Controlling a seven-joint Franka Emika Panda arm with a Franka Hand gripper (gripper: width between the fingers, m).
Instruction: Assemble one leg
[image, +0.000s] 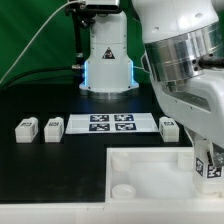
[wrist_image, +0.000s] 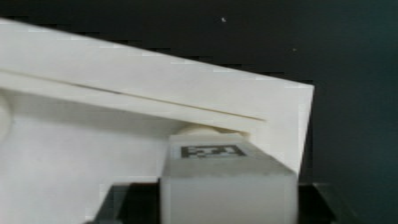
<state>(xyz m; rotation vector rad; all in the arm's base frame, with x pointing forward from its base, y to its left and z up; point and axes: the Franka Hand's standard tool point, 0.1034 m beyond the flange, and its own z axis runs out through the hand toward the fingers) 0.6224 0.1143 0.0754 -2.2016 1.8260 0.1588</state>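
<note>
My gripper (image: 207, 160) is shut on one leg (image: 210, 170), a small white block with a black-and-white tag. It holds the leg upright at the near right corner of the large white panel (image: 145, 172) in the exterior view. In the wrist view the leg (wrist_image: 222, 178) fills the space between the dark fingers (wrist_image: 135, 205), and its far end meets the panel's (wrist_image: 125, 95) raised edge near a corner. Whether it sits in a socket is hidden. Three more legs stand on the black table: two at the exterior view's left (image: 25, 128), (image: 53, 128) and one right of the marker board (image: 169, 127).
The marker board (image: 110, 124) lies flat mid-table behind the panel. The arm's base (image: 108, 60) stands at the back centre, with cables to its left. A round socket (image: 124, 187) shows in the panel's near left corner. My arm covers the exterior view's right side.
</note>
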